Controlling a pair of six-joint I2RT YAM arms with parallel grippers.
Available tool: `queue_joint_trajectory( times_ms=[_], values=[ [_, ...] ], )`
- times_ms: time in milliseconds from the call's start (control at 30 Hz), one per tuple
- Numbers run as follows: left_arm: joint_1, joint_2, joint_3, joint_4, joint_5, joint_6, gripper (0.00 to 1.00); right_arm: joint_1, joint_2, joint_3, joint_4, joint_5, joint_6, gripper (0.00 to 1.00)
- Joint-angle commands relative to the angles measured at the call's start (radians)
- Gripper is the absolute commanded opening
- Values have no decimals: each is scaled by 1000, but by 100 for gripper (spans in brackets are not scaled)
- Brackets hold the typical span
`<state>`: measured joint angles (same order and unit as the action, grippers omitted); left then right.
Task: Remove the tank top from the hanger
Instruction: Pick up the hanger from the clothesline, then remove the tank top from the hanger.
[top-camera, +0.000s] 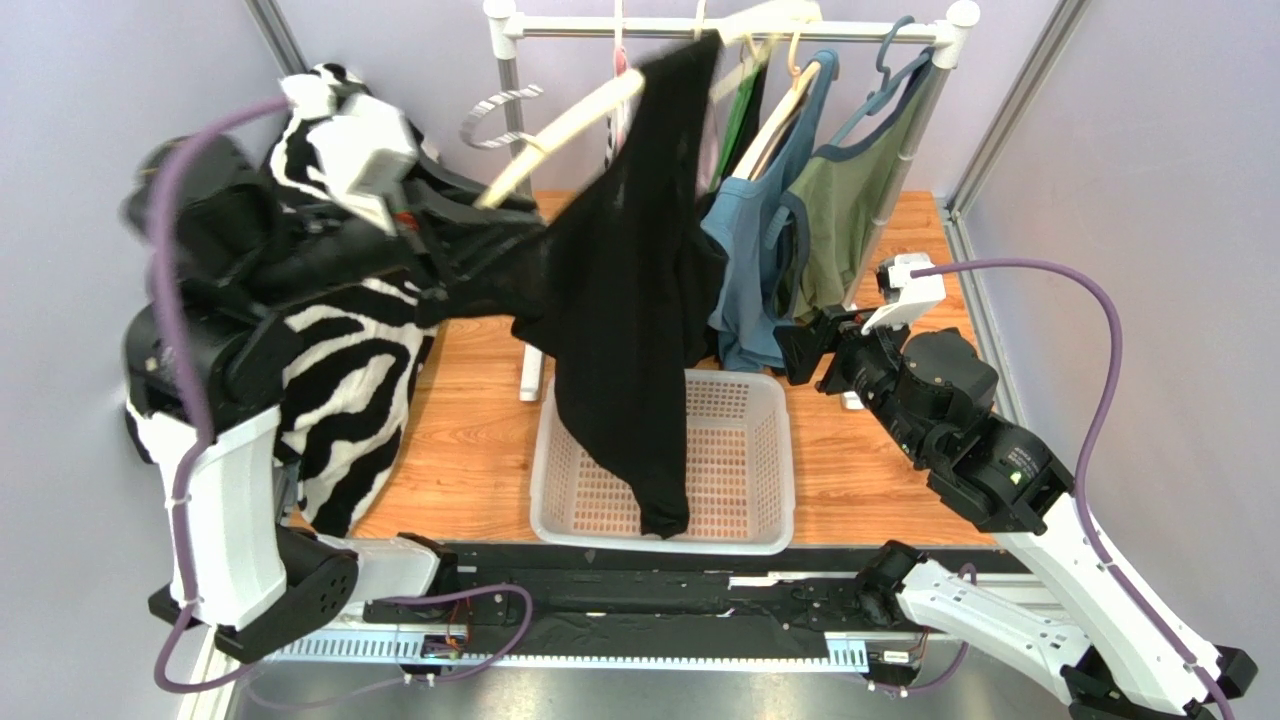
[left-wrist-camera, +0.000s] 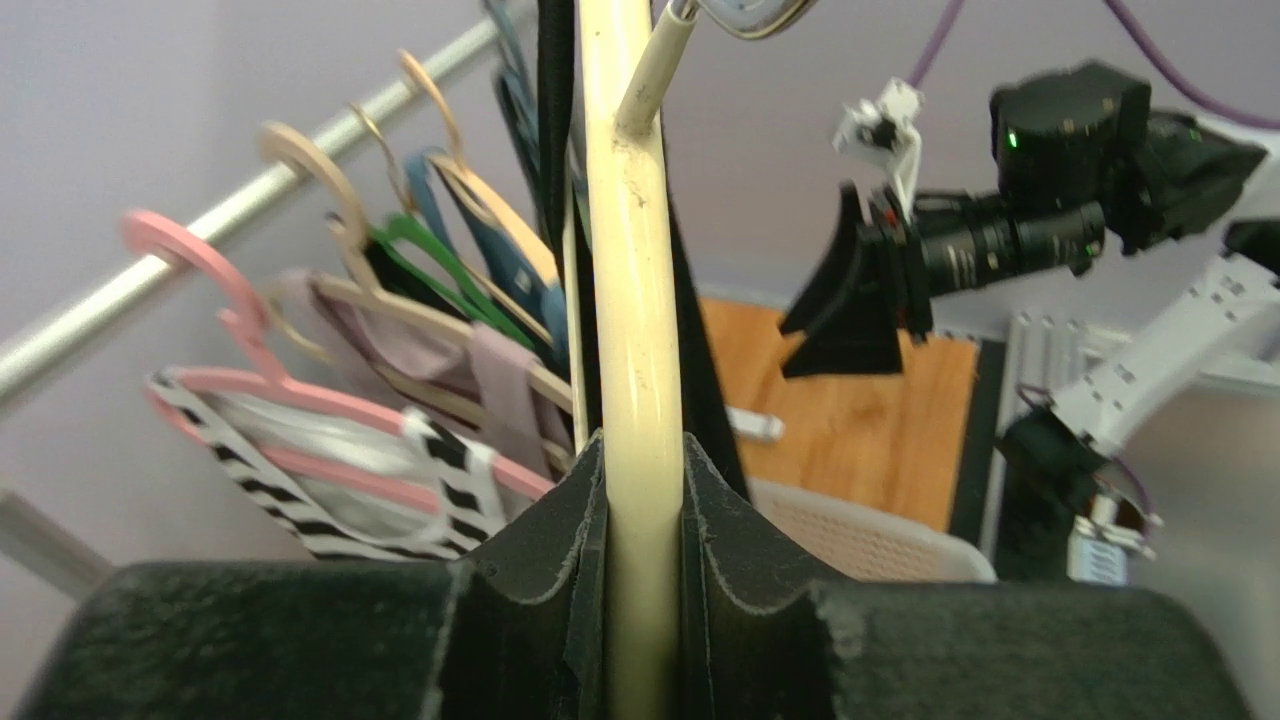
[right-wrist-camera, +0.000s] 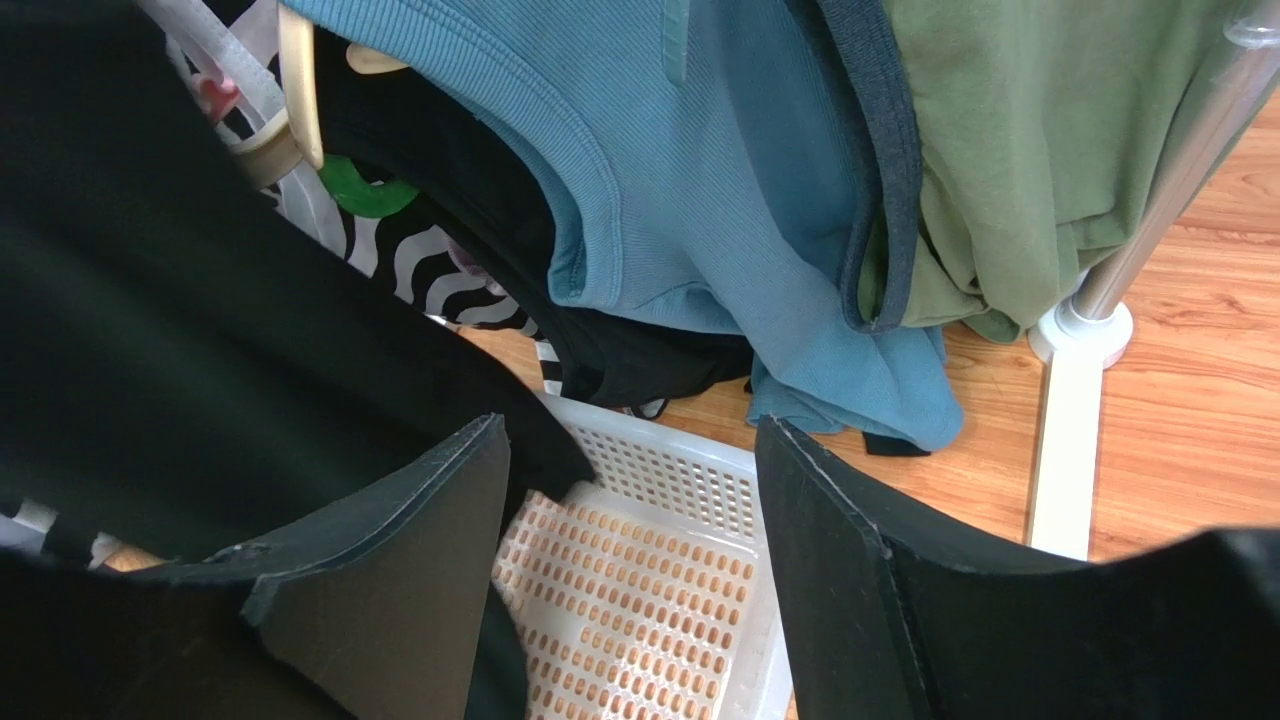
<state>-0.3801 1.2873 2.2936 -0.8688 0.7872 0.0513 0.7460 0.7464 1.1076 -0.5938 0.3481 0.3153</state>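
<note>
We see a black sleeveless tank top (top-camera: 631, 315) draped over a cream plastic hanger (top-camera: 579, 113). The top hangs directly above a white perforated plastic basket (top-camera: 781, 450), and its lower hem dips inside the basket. The top is on the hanger, which sits tilted above the basket's left side.

The left gripper (left-wrist-camera: 643, 465), above and to the left of the basket, has its jaws clamped on the hanger's cream arm. The right gripper (right-wrist-camera: 631, 435), near the basket's far right corner, has its jaws spread wide with nothing between them.

Behind the basket, a white metal clothes rail (top-camera: 721, 27) carries a blue ribbed top (top-camera: 744, 255) and an olive green top (top-camera: 842, 210). A black-and-white zebra-striped cloth rests to the left of the basket. The basket stands on an orange wooden tabletop (top-camera: 887, 465).
</note>
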Motion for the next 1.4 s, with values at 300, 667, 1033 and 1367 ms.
queue_joint_trajectory(
  times_ms=[300, 667, 1033, 1367],
  values=[
    [-158, -108, -247, -271, 23, 197, 0, 6, 10, 83, 22, -70, -42, 72],
    [-172, -132, -445, -266, -71, 266, 0, 6, -39, 135, 98, -447, -16, 82],
    [-218, -72, -404, -256, -82, 266, 0, 7, 13, 84, 212, -469, 57, 74],
    [-223, -85, -405, -257, -71, 260, 0, 4, 82, 44, 295, -471, 102, 67]
  ],
)
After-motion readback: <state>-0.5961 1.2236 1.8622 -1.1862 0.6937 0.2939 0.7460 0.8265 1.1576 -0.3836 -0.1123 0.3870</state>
